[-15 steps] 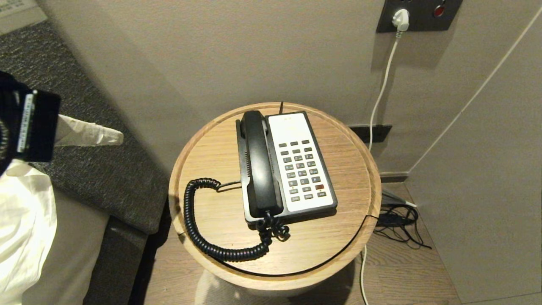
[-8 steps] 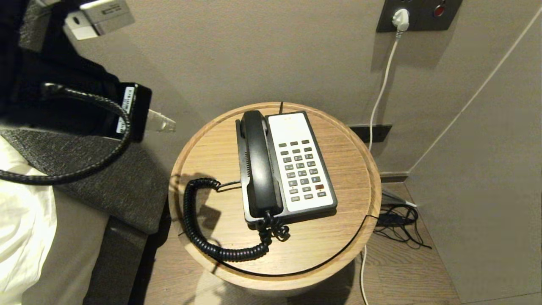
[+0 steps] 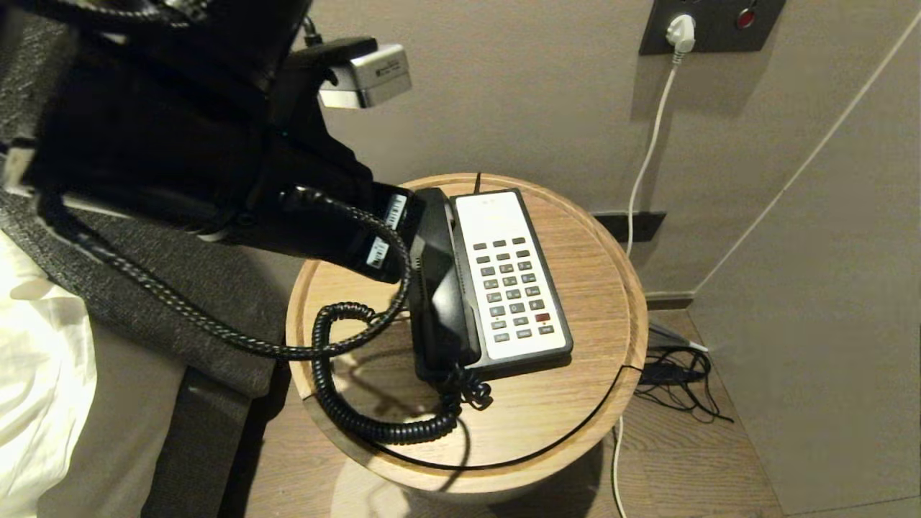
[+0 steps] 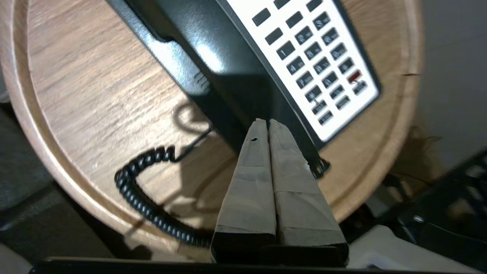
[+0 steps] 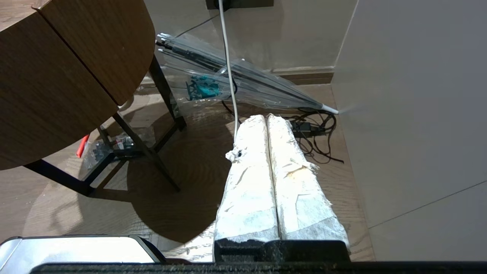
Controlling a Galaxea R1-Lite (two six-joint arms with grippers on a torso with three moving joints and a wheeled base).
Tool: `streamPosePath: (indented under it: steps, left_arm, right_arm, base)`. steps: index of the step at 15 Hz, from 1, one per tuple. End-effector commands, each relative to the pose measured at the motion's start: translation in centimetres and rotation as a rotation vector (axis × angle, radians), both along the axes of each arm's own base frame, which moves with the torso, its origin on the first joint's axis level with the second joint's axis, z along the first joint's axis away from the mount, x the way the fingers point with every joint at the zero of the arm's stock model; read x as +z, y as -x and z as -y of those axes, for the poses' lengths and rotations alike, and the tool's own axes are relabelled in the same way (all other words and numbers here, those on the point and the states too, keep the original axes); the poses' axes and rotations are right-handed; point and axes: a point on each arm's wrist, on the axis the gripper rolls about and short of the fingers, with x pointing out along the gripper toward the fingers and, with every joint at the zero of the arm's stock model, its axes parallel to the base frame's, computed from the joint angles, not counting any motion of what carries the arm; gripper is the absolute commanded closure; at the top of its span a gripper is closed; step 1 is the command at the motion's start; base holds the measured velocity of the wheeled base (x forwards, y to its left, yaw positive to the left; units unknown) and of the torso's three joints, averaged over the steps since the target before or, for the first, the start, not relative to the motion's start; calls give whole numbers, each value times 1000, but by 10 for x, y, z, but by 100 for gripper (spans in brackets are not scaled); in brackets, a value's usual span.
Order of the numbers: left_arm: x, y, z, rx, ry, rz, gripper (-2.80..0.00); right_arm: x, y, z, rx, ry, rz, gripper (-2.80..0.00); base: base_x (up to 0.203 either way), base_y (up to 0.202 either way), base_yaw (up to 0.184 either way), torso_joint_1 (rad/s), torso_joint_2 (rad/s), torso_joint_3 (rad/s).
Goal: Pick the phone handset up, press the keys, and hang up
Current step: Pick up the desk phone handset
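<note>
The phone handset (image 3: 442, 288) is a long black receiver lying in its cradle on the left side of the black-and-white phone base (image 3: 514, 216). The phone stands on a round wooden table (image 3: 604, 288). A black coiled cord (image 3: 338, 403) loops from the handset's near end across the tabletop. My left arm (image 3: 316, 208) reaches in from the upper left and ends at the handset's left flank, hiding its own fingers there. In the left wrist view my left gripper (image 4: 265, 122) is shut and empty, its taped tips just above the handset (image 4: 220, 64), beside the keys (image 4: 319, 57). My right gripper (image 5: 266, 117) hangs shut over the floor.
A white plug (image 3: 681, 32) sits in the wall panel, and its cable runs down past a tangle of wires (image 3: 676, 374) on the floor right of the table. A grey headboard (image 3: 180, 316) and white bedding (image 3: 36, 403) lie to the left. A clear umbrella (image 5: 243, 85) leans under the table.
My left arm has swung in from the left edge, down and across to the phone's left side. Its gripper stays shut. The phone and cord have not moved.
</note>
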Motion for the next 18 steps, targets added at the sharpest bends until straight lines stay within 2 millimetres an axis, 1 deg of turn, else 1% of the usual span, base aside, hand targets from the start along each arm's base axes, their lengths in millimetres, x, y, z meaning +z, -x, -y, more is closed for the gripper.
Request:
streamPosePath:
  steps: [1,2,3,5,7,9,12,16,18]
  left_arm:
    - [-13,-10,18,13,-51,-12,0]
    - [-15,-13,21,34,-71,-4,0]
    - [-16,-14,22,47,-80,5,-280]
    - [-15,-15,24,50,-78,11,-280]
    - [-15,-16,27,104,-115,48,-280]
    - [-15,-10,32,103,-131,64,-280]
    - [-20,-13,38,109,-141,55,-280]
    - [-25,-17,46,225,-165,82,-280]
    - [-28,-17,47,251,-176,82,-280]
  right_arm:
    - [0,0,0,1,0,1,0]
    - [0,0,0,1,0,2,0]
    - [0,0,0,0,0,1,0]
    - [0,0,0,1,0,2,0]
    - [0,0,0,1,0,2,0]
    - [0,0,0,1,0,2,0]
    - [0,0,0,1,0,2,0]
    - [0,0,0,1,0,1,0]
    - [0,0,0,1,0,2,0]
  base:
    - [0,0,0,0,0,0]
    - [0,0,0,0,0,0]
    - [0,0,0,0,0,0]
    - [0,0,0,0,0,0]
    - [0,0,0,0,0,0]
    - [0,0,0,0,0,0]
    - [0,0,0,0,0,0]
    - [0,0,0,0,0,0]
    - [0,0,0,0,0,0]
